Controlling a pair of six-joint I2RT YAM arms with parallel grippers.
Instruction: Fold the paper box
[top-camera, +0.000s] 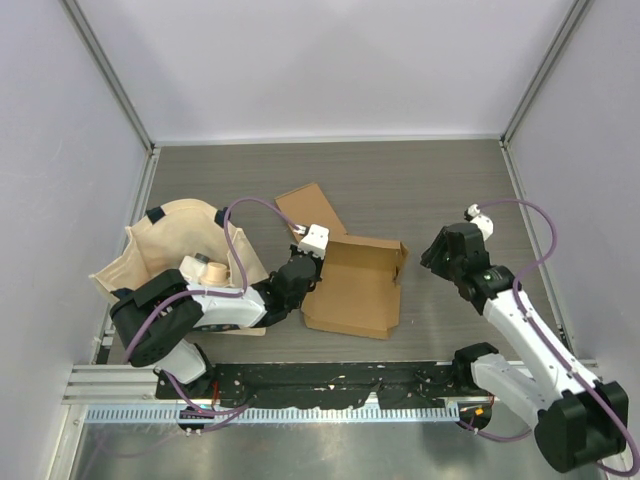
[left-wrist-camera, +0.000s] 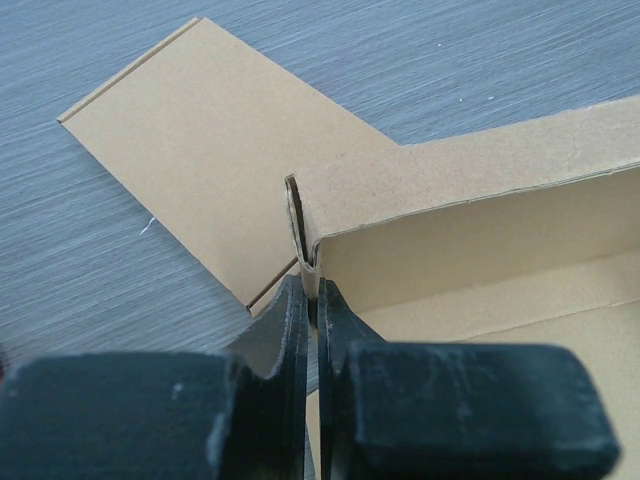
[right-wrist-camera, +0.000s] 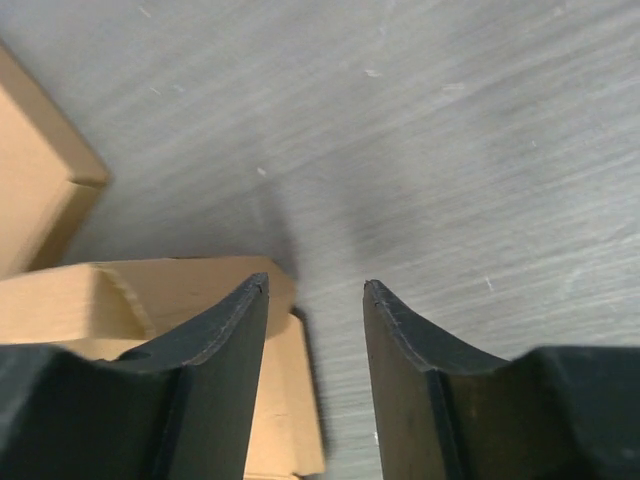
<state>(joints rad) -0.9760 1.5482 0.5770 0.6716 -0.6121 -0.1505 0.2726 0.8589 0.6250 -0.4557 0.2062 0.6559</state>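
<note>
1. A shallow brown cardboard box (top-camera: 352, 288) lay open on the grey wood-grain table (top-camera: 430, 180). Its side walls stood up and its inside faced the overhead camera.
2. A long flap (top-camera: 305, 208) of the same cardboard lay flat on the table, running away from the box's far left corner. In the left wrist view this flap (left-wrist-camera: 200, 130) stretched out behind the box's upright wall (left-wrist-camera: 480, 230).
3. My left gripper (top-camera: 303, 278) sat at the box's left wall, close to that far left corner. From its own camera, I saw the left gripper (left-wrist-camera: 313, 298) with its two black fingers pressed nearly together. The standing corner edge of the box wall was pinched between them.
4. My right gripper (top-camera: 432, 256) hung just beyond the box's right side, apart from the cardboard. In its wrist view the right gripper (right-wrist-camera: 315, 288) had its fingers spread wide, with bare table showing between them. A corner of the box (right-wrist-camera: 150, 290) showed behind the left-hand finger.
5. A beige cloth bag (top-camera: 165, 250) lay crumpled well to the left of the box, partly under my left arm.
</note>
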